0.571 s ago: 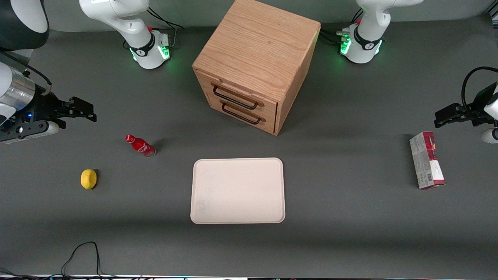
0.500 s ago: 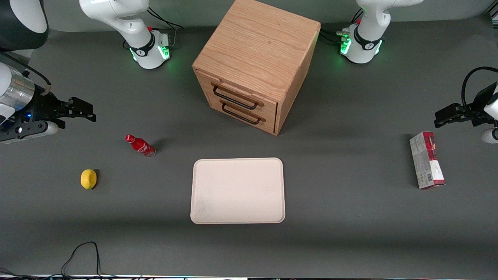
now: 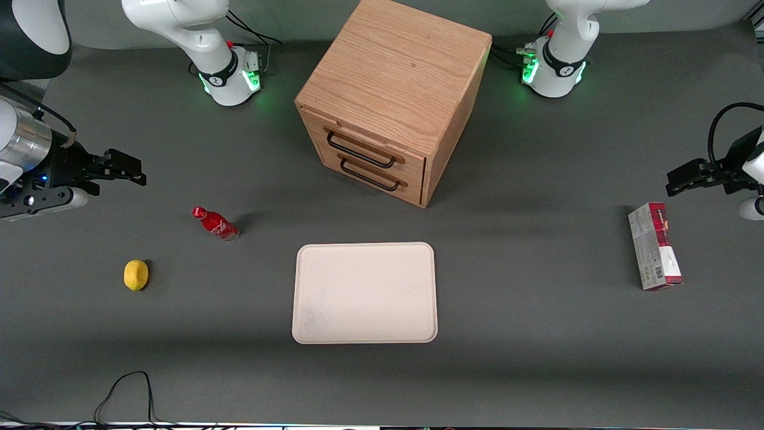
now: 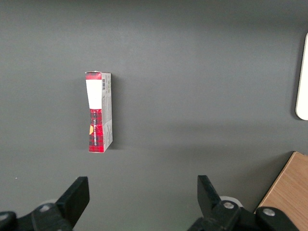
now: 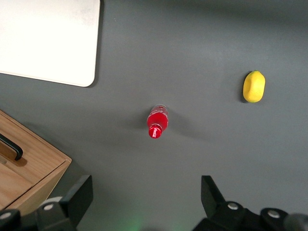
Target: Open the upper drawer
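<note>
End effector point(image 3: 128, 168) fingers apart, holding nothing, well clear of shut upper drawer point(image 3: 362, 149)

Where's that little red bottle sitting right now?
The red bottle stands on the table toward the working arm's end, between the lemon and the tray, lower than the gripper with open jaws.

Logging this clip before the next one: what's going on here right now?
Nothing is being handled yet. The right arm's claw hangs open and empty above the table toward the working arm's end, well clear of the oak cabinet. The upper drawer is shut, its black handle untouched, and so is the lower drawer under it. A red bottle stands on the table, with a lemon nearer the front camera, and a tray lies in front of the cabinet.
</note>
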Controlling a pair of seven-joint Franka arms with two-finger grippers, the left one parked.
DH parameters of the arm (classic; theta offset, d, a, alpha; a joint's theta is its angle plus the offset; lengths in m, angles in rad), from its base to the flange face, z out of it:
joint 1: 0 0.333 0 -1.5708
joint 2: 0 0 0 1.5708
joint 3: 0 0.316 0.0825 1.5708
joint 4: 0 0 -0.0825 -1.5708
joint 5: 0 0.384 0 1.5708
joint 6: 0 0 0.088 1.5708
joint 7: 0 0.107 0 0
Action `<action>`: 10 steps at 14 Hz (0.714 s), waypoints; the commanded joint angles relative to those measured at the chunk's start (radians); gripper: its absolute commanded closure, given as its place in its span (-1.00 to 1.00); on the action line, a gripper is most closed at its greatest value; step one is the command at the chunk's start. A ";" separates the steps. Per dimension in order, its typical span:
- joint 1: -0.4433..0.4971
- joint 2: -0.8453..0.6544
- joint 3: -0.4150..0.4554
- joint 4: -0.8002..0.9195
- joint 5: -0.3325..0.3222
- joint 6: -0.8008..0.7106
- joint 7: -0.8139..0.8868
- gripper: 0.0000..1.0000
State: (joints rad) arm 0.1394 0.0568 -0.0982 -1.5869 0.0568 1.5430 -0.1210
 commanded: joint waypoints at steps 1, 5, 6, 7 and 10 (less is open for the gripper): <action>0.003 0.003 0.005 0.022 0.006 -0.026 -0.038 -1.00; 0.005 0.037 0.011 0.060 0.020 -0.029 -0.037 -1.00; 0.009 0.038 0.011 0.064 0.021 -0.040 -0.035 -1.00; 0.017 0.040 0.009 0.070 0.021 -0.043 -0.035 -1.00; 0.058 0.055 0.009 0.105 0.021 -0.043 -0.037 -1.00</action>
State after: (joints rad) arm 0.1668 0.0809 -0.0823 -1.5436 0.0577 1.5285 -0.1358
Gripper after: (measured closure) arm 0.000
